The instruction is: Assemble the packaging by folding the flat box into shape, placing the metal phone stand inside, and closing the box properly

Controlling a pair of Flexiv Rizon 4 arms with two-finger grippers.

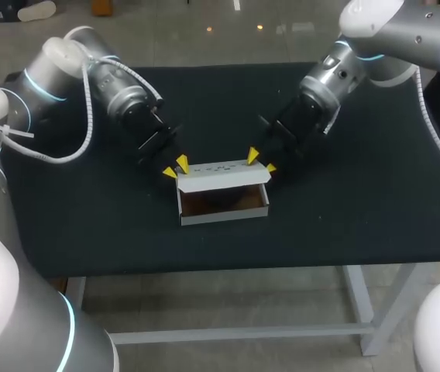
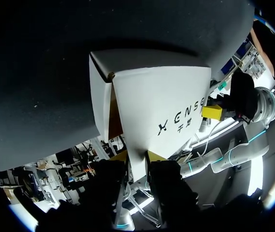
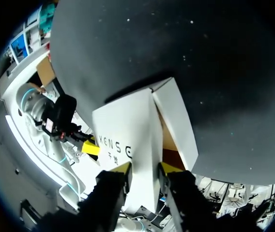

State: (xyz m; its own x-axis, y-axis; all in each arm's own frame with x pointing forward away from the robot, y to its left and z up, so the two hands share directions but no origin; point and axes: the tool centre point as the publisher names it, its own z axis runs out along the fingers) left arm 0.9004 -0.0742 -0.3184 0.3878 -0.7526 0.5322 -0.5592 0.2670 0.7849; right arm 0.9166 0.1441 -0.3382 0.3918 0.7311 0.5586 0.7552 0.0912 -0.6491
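Box (image 1: 224, 203) sits open mid-table (image 1: 359, 217), its lid (image 1: 221, 173) folded partway forward over it, left gripper (image 1: 175, 167) pinching the left corner, right gripper (image 1: 261, 161) the right; uneven folding could crease the lid or drag the box.

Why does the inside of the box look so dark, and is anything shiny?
Head view: the box interior sits in brown shadow under its raised flap, while the left arm shows a gleaming pale shell. Left wrist view: the white flap is brightly lit, the interior a dark sliver beside it. Right wrist view: likewise, and the table looks dull black, no glare.
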